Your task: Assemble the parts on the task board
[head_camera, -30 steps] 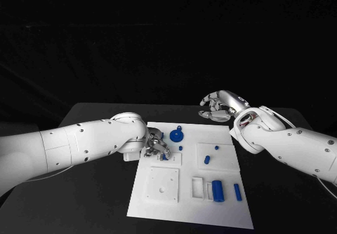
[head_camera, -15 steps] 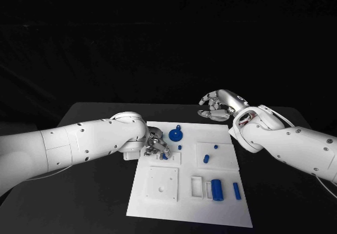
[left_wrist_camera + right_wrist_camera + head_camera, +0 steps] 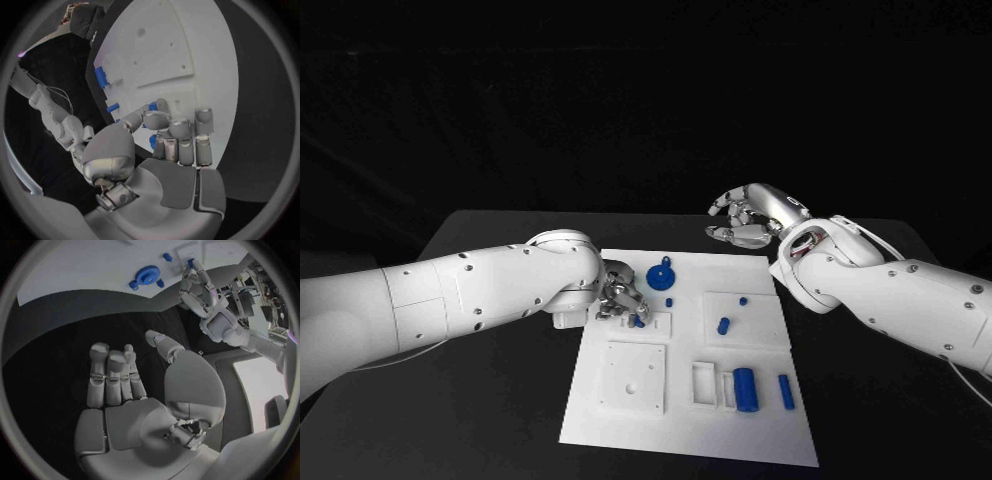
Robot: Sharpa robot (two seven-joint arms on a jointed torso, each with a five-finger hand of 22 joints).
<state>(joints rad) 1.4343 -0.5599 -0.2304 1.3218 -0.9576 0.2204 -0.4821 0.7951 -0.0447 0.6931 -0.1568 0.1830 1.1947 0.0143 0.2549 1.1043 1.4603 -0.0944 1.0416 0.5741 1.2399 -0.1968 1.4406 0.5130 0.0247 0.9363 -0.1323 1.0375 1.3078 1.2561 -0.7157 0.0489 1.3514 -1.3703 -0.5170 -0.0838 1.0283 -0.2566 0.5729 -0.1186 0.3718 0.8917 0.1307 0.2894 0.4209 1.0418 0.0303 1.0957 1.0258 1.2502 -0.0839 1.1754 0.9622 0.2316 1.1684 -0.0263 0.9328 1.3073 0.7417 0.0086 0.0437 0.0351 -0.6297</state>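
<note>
The white task board [image 3: 678, 432] lies in the middle of the black table. My left hand [image 3: 620, 299] is low over the board's far-left block [image 3: 656, 326], its fingers curled round a small blue part [image 3: 638, 320], which also peeks out between thumb and fingers [image 3: 152, 106]. A round blue part [image 3: 662, 277] with side lugs lies just beyond it [image 3: 148, 276]. My right hand [image 3: 750, 218] hovers above the table past the board's far right corner, fingers loosely bent and apart, holding nothing [image 3: 119, 380].
On the board lie a small blue peg [image 3: 671, 302], two short blue pieces [image 3: 726, 325] on the right plate, a blue cylinder [image 3: 747, 390] and a blue bar [image 3: 788, 392] near the front right. A white square plate with a hole [image 3: 633, 378] sits front left.
</note>
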